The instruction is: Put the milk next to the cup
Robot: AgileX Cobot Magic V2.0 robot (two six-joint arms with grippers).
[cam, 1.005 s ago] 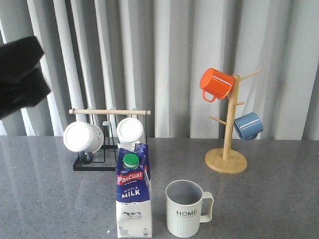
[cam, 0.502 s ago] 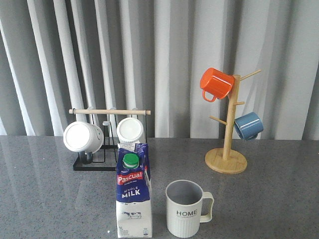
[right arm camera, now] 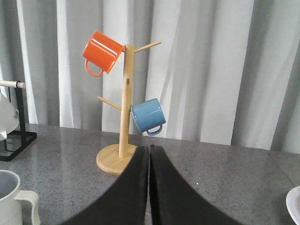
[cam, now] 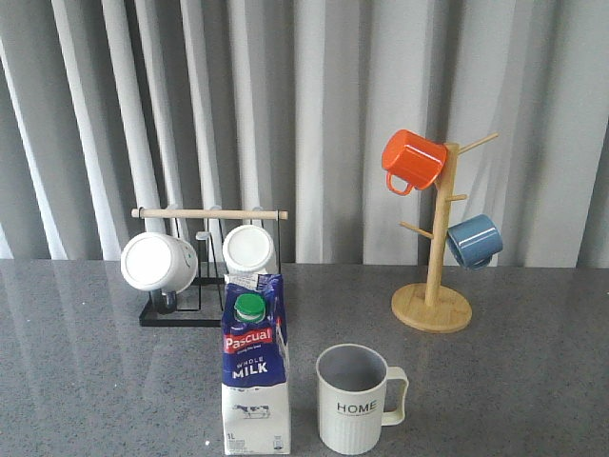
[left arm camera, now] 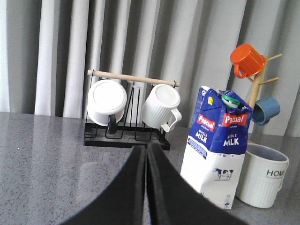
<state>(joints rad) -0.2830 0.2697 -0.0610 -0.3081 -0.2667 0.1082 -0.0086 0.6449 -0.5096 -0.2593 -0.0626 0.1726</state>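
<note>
The task looks complete, as far as I can judge. In the front view, at the lower centre of the frame, the milk (cam: 256, 367) stands upright on the grey desk (cam: 86, 381), just beside the cup (cam: 354, 400), with a narrow gap between them, so they are not touching. The cup is to the right of the carton in the frame and its handle points to the right. Nothing holds the carton. In each wrist view the jaws are pressed together with only a thin line between them and nothing inside: this is so for the left gripper (left arm camera: 145, 187) and for the right gripper (right arm camera: 149, 187). Neither arm appears in the front view. What is left, I think, is nothing or only the arms' return to rest.

Now the count, from the near things to the far ones. There is one milk carton and one "HOME" cup. Behind them, at the left middle of the frame, one black rack (cam: 205, 276) carries two white mugs (cam: 158, 261). At the right, one wooden mug tree (cam: 434, 276) carries one orange mug (cam: 412, 160) and one blue mug (cam: 473, 240). Grey curtains (cam: 314, 95) close the back.
</note>
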